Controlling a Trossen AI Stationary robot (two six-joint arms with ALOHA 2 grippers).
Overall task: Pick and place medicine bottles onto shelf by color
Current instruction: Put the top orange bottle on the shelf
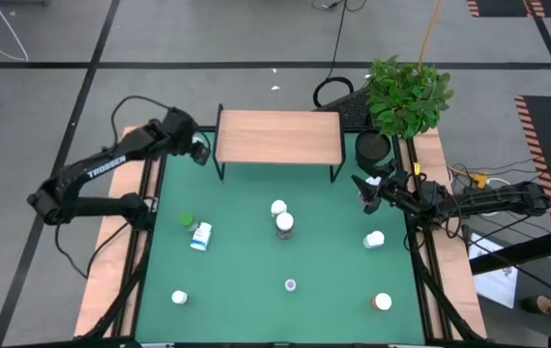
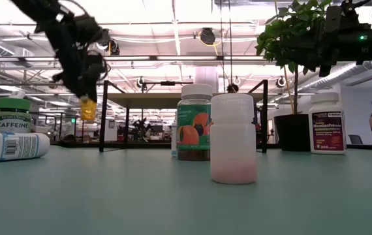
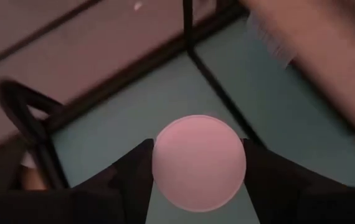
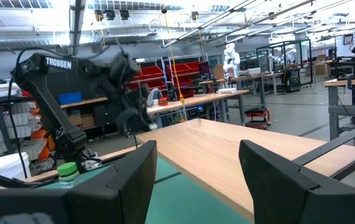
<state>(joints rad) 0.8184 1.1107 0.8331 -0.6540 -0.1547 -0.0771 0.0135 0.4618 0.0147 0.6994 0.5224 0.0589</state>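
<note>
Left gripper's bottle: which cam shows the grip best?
Left wrist view: the white cap sits squarely between both fingers. Low view shows the left gripper raised with an orange bottle hanging from it. High view shows the gripper beside the shelf; bottle hidden but for a bit of its white cap.

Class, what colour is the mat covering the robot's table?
Green. The mat shows best in the high view.

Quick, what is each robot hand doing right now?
Left gripper: shut on a white-capped bottle, beside the shelf.
Right gripper: open, holding nothing.
</note>
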